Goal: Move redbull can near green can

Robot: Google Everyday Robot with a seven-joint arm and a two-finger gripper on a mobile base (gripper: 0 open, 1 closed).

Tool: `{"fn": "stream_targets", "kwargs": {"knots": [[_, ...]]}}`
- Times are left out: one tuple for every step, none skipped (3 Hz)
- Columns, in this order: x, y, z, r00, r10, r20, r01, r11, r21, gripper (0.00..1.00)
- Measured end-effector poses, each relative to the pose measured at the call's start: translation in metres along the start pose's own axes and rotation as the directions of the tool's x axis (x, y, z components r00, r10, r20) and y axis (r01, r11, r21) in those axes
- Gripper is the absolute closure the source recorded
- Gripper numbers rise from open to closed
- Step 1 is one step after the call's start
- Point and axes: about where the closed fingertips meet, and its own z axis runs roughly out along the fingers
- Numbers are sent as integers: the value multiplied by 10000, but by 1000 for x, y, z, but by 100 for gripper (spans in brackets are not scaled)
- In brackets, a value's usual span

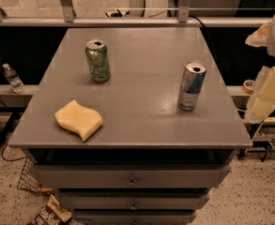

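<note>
The redbull can (191, 86) stands upright on the right side of the grey table top (141, 50), near its right edge. It is slim, silver and blue, with a silver top. The green can (97, 61) stands upright at the back left of the table, well apart from the redbull can. My gripper (267, 95), pale yellow, is at the right edge of the view, off the table and to the right of the redbull can, holding nothing that shows.
A yellow sponge (79, 119) lies at the table's front left. The table has drawers (131, 177) below. A water bottle (12, 78) stands on a low ledge at left. A snack bag (50, 214) and a wire basket (29, 179) are on the floor.
</note>
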Motion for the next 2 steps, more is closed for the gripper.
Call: {"fn": "stream_targets", "kwargs": {"knots": [[0,0,0,10000,0,1,0,10000,2,0],[3,-11,11,9943,770,740,-789,9966,231,0]]}}
